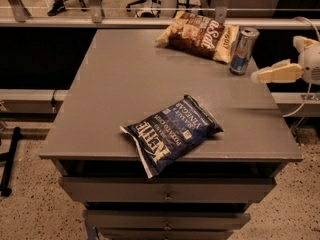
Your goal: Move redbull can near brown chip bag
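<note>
My gripper (277, 59) hangs off right edge of flat grey table (125, 84), just beside slim silver-and-blue metal redbull can (243, 50), not touching it. Cream fingers (275, 74) spread apart, nothing held. Can stands upright at far right, close against crinkly brown chip bag (197, 34); I judge placement done. Can likely light, rigid, smooth-walled, tips easily. If regrasping: pinch mid-body, squarely. Dark blue Kettle bag (172, 131) well apart, near front.

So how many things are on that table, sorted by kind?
Chip bags: 2, the brown chip bag and the dark blue Kettle bag
Cans: 1, the redbull can
Total: 3
The robot's hand is not counted; in the camera view it is just right of the can, not touching it.
</note>
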{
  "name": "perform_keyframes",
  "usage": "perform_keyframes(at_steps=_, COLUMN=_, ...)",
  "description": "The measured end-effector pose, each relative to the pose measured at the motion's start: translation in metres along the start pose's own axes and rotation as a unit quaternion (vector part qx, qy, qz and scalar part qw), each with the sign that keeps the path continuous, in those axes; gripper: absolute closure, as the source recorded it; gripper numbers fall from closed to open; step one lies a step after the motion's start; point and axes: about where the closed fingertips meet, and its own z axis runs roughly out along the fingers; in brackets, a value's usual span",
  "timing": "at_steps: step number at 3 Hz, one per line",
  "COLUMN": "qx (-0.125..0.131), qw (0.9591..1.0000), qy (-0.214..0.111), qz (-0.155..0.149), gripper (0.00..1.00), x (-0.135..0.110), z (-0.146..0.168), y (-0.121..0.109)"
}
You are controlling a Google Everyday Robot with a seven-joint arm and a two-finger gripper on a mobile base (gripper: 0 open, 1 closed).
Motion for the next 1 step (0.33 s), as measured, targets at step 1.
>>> perform_keyframes(at_steps=1, qx=0.003, qw=1.0, qy=0.002, qz=0.001, gripper=0.0, x=0.0034, z=-0.0061, y=-0.0016)
